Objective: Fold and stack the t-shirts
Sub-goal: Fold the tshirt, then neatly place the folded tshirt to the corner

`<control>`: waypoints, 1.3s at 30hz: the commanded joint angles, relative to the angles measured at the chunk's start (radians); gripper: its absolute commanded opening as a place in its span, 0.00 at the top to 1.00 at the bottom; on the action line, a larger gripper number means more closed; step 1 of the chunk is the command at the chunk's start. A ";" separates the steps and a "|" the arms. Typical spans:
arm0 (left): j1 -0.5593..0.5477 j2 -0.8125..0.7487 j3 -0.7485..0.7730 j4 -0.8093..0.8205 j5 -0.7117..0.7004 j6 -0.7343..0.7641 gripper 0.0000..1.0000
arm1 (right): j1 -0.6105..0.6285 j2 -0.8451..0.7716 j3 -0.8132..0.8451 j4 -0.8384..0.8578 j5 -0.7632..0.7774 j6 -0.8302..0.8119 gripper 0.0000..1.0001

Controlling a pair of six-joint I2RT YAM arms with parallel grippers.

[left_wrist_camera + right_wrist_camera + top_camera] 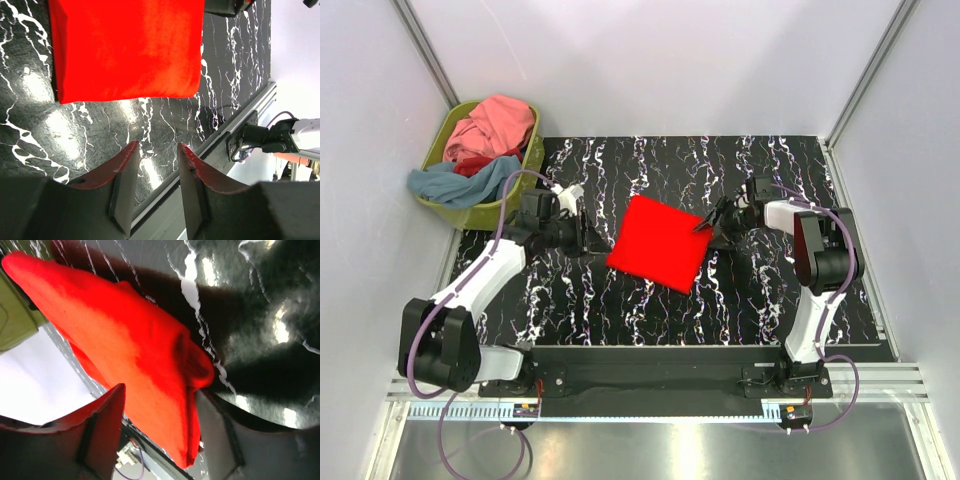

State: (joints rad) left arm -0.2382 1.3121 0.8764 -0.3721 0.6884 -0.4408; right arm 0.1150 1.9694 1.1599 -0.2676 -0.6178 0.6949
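— Red cloth from above: the bright red t-shirt (658,245) lies mid-desk (760,290) as a flat, crisp-edged square, so folding looks done, I'd say. The left gripper (582,235) sits just left of it and the right gripper (707,224) is at its far right corner.

— And the others?

— A pink t-shirt (500,125) and a grey-blue t-shirt (455,182) are crumpled in the olive plastic basket (470,215), far left. Next, probably, comes squaring this one off and fetching another. That calls for a pinch through loose, bunched folds.

— Left wrist?

— The left gripper (157,147) is spread apart with nothing between its fingers. Glossy black marbled desk (75,135) shows in the gap. The shirt (125,45) lies beyond it, smooth, matte and rounded at the corner.

— Right wrist?

— The right gripper (160,391) straddles the shirt's (125,350) corner, where thick soft layers fill the gap. The corner seems raised over its shadow. Whether it truly pinches, I cannot tell.
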 commanded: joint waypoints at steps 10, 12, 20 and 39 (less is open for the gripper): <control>0.010 0.073 0.024 0.074 0.088 0.001 0.61 | 0.000 0.065 -0.040 0.041 0.081 0.009 0.91; 0.010 0.085 0.029 0.079 0.091 -0.002 0.62 | -0.005 0.069 -0.042 0.031 0.099 0.028 1.00; 0.014 0.145 0.052 0.085 0.112 0.001 0.63 | -0.109 -0.012 -0.098 -0.004 0.191 0.237 1.00; 0.020 0.285 0.067 0.124 0.206 -0.013 0.67 | -0.428 -0.486 -0.359 -0.229 0.543 0.666 1.00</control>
State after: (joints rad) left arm -0.2230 1.6142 0.9386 -0.3019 0.8394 -0.4454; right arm -0.2745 1.5589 0.8391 -0.4541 -0.1696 1.2888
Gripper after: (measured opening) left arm 0.335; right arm 0.019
